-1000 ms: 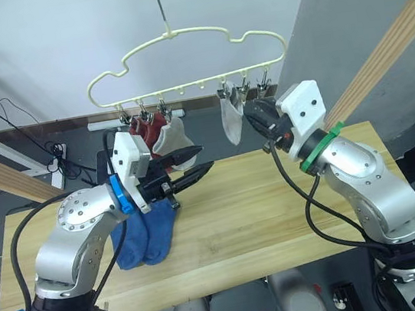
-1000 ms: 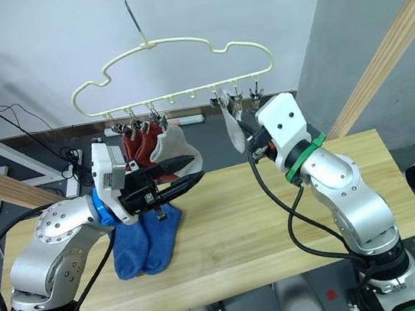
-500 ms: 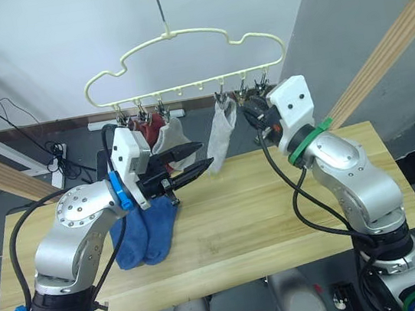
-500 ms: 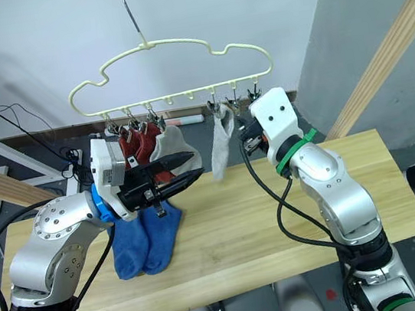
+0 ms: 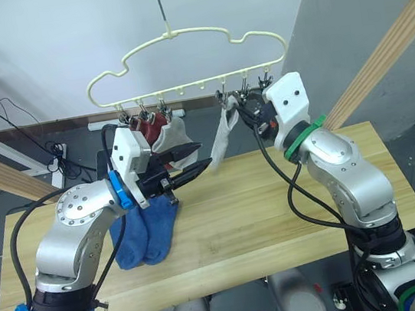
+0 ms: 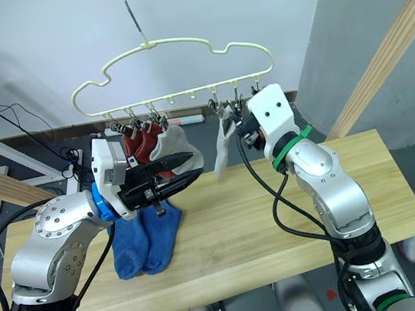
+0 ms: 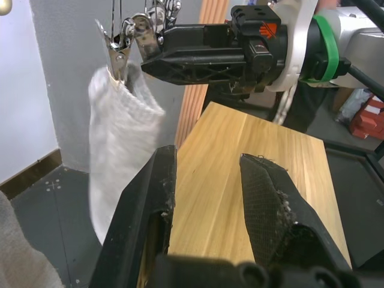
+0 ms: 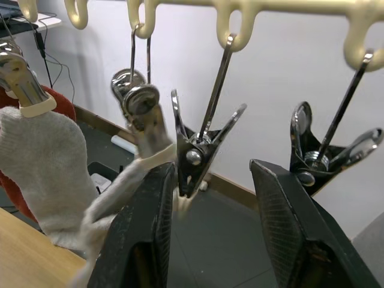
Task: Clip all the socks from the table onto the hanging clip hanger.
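Pale-yellow cloud-shaped clip hanger (image 5: 178, 59) hanging up above the far edge of the bench (image 5: 263, 217), row of little metal clips along its bottom bar. Right end effector (image 8: 207, 198) raised right up at that row, black fingers (image 8: 147, 234) spread apart with one empty metal clip (image 8: 201, 150) sitting in the gap between them, not pinched as far as can be told. Just beside it, light grey sock (image 5: 221, 134) clipped by its cuff and dangling down at a slant, toe swinging toward the left arm. Another empty clip (image 8: 318, 153) on the other side of the right fingers. Further along toward the left end of the row: second light grey sock (image 5: 174, 135) and the brick red socks (image 5: 145, 125), all hanging from clips. Left end effector (image 5: 193, 164) held out level over the bench, fingers parted and holding nothing, tips pointing at the slanted grey sock and close to its toe but not touching. Two blue socks (image 5: 147, 233) flat on the bench side by side, under and a bit behind the left end effector, well apart from the right one.
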Tool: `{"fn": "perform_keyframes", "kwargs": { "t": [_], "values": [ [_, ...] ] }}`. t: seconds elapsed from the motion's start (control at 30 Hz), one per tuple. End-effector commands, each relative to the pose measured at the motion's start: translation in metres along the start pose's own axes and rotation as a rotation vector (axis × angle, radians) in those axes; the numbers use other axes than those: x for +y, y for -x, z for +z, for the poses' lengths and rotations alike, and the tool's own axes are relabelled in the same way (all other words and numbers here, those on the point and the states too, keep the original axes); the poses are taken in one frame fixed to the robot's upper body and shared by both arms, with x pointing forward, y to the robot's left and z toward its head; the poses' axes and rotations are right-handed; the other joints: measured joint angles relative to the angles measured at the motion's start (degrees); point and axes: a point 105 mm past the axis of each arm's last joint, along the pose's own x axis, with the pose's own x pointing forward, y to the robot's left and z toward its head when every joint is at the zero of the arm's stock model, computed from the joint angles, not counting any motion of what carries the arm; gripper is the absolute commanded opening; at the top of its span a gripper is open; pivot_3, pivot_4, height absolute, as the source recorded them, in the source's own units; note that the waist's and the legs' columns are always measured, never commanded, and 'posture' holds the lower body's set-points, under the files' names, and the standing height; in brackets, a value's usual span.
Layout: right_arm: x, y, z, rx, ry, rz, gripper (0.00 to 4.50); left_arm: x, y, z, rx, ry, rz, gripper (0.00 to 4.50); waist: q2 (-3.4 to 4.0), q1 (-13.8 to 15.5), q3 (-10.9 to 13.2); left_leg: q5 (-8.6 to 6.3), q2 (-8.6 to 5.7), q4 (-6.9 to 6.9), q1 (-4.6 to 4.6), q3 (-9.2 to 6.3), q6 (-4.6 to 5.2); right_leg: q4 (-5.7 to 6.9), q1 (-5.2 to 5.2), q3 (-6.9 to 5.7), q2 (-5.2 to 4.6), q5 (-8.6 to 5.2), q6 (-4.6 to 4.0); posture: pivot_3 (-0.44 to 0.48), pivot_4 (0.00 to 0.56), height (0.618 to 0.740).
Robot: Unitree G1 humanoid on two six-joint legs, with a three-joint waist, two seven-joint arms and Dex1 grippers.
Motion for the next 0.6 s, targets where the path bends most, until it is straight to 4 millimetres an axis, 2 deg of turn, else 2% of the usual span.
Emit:
{"fn": "perform_keyframes", "kwargs": {
  "t": [0.03,0.6],
  "values": [
    [-0.0023,0.001,0.0166,-0.073,0.019,-0.012,2.11,-0.0025,-0.0019,0.0082,-0.03,-0.038,-0.011,1.84,0.0,0.0,0.0,0.0,0.0,0.0,0.0,0.0,0.0,0.0,0.0,0.0,0.0,0.0,0.0,-0.224,0.307,0.74],
    [-0.0012,-0.0077,0.0239,-0.077,-0.138,-0.088,2.11,-0.0035,-0.0033,0.0079,-0.033,-0.038,-0.013,1.84,0.0,0.0,0.0,0.0,0.01,0.03,0.0,-0.04,0.0,0.05,0.0,-0.06,-0.01,0.04,-0.06,-0.225,0.307,0.74]
  ]
}}
